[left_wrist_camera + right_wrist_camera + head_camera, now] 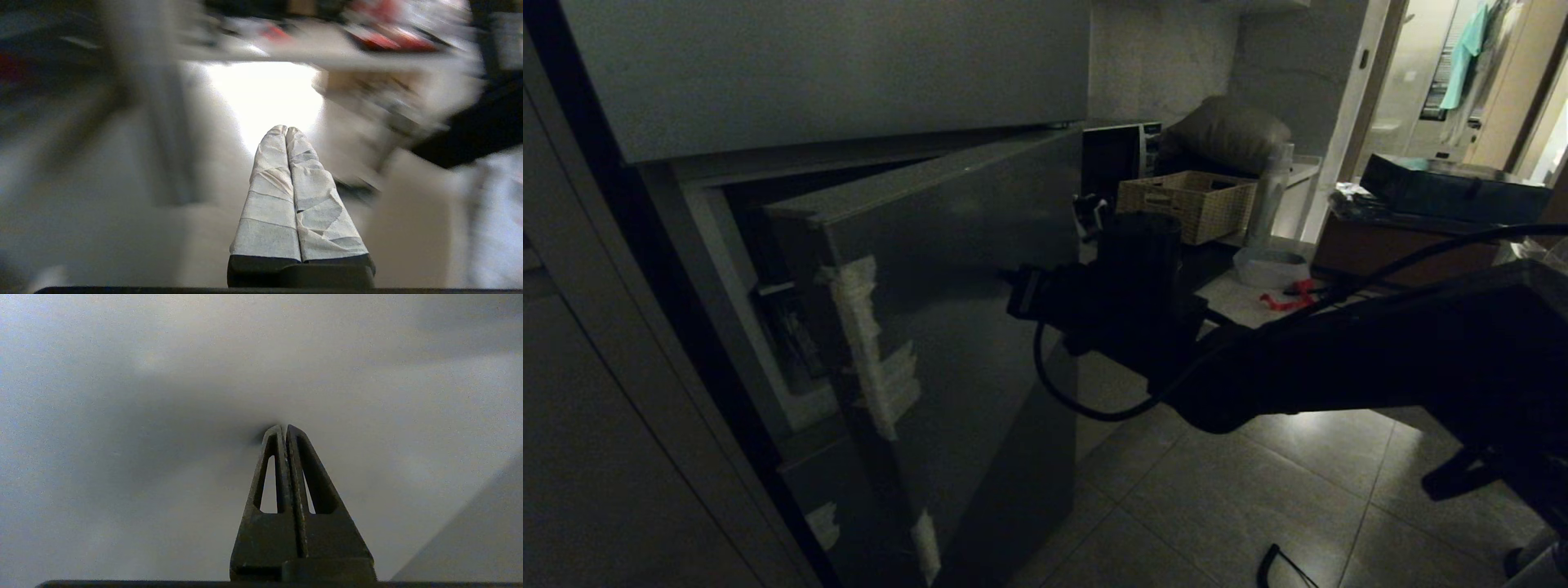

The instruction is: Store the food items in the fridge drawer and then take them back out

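While the right gripper (284,428) is pressing, fingers together and empty, against the fridge door (956,310), the left gripper (286,130) (also closed, empty) is hanging clear; no food is showing, and the door swings freely, being pushed shut.

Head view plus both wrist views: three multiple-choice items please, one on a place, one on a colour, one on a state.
1. The woven basket sits: A inside the fridge; B on a raised surface beyond the fridge door; C on the floor tiles.
2. The finger wrap on the left gripper is: A red; B black; C white.
3. The right gripper is: A shut; B wide open; C holding food.
Answers: 1 B, it stands past the door's far edge; 2 C, pale tape covers both fingers; 3 A, the fingers meet with nothing between.
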`<state>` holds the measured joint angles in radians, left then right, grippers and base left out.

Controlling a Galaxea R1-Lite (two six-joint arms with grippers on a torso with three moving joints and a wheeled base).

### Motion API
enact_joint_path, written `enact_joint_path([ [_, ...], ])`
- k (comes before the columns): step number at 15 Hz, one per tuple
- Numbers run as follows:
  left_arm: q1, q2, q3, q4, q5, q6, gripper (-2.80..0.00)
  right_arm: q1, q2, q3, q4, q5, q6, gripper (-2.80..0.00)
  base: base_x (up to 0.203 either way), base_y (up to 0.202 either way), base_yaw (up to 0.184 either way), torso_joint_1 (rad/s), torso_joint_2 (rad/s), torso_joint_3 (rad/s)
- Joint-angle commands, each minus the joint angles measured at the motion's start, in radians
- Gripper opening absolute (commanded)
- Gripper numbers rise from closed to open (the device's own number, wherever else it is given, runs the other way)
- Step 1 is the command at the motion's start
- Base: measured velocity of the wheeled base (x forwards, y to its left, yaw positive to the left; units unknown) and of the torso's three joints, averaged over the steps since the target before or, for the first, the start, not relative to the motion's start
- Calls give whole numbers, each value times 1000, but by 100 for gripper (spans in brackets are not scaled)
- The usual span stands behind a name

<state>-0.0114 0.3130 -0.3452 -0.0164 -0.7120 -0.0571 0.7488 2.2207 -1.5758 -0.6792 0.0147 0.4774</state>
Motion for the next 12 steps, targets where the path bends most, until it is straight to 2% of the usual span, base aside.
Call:
enact_joint_path([
  [1,-18,212,-26,-4,-46,10,-280,16,152,-158,10,-9,-19,-280,0,0,0,0,0,0],
  [4,-104,479,-149,-31,-64,34,-280,34,258,-338,42,-85,-31,-280,0,0,0,0,0,0],
  [5,-156,559,-190,-46,-27,38,-280,45,272,-358,46,-124,-32,-280,0,0,0,0,0,0],
  [6,-213,625,-212,-85,55,39,-280,51,253,-351,47,-154,-32,-280,0,0,0,0,0,0],
  [7,-268,688,-220,-157,171,32,-280,55,224,-333,48,-180,-33,-280,0,0,0,0,0,0],
  [10,-505,861,-225,-444,555,-38,-280,70,101,-193,45,-194,-31,-280,0,0,0,0,0,0],
  [12,-613,948,-221,-633,777,-67,-280,80,21,-89,42,-199,-28,-280,0,0,0,0,0,0],
])
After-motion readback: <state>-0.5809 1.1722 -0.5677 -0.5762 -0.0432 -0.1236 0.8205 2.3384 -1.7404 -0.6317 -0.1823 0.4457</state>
